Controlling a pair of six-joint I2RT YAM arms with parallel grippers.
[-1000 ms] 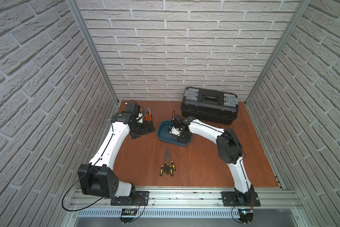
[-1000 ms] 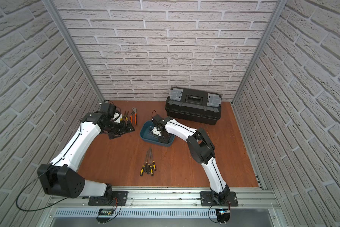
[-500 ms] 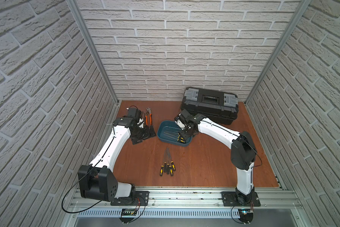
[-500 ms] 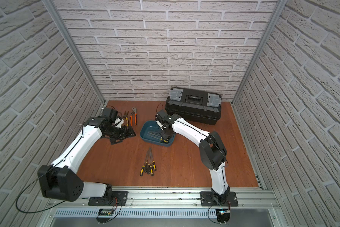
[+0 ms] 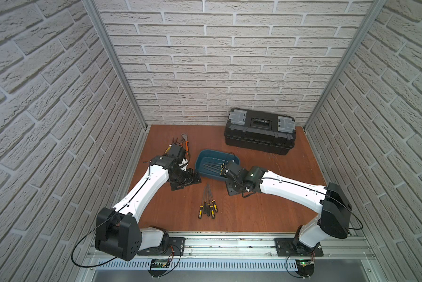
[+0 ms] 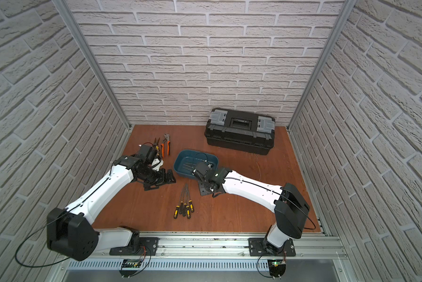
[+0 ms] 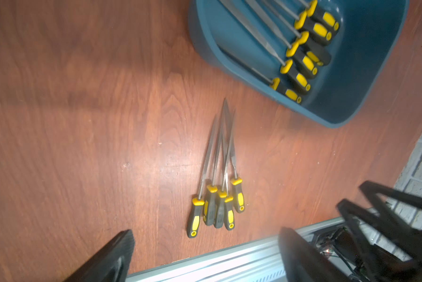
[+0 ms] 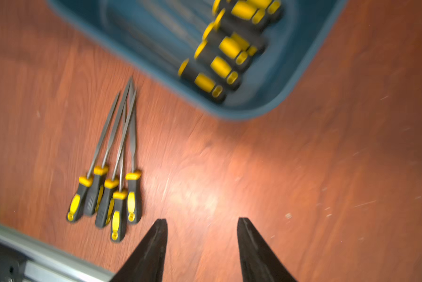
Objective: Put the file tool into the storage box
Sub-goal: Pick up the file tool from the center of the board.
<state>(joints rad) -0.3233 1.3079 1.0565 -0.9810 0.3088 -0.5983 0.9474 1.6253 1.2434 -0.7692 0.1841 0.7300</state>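
Note:
The teal storage box (image 5: 203, 156) (image 6: 180, 162) sits mid-table and holds several file tools (image 7: 300, 56) (image 8: 219, 64) with yellow-black handles. More file tools (image 5: 207, 206) (image 6: 184, 205) lie fanned on the wood in front of it, also seen in the wrist views (image 7: 217, 195) (image 8: 112, 190). My right gripper (image 5: 239, 194) (image 8: 202, 219) hangs open and empty just in front of the box's near right corner. My left gripper (image 5: 188, 184) (image 7: 205, 230) stands wide open and empty, left of the box.
A large black toolbox (image 5: 260, 131) stands at the back right. Orange-handled pliers (image 5: 186, 144) lie at the back left behind my left wrist. An aluminium rail (image 5: 229, 241) runs along the table's front edge. Brick walls close three sides.
My right gripper has come out of the storage box, drawn back toward the front and opened. The left gripper has shifted slightly toward the front.

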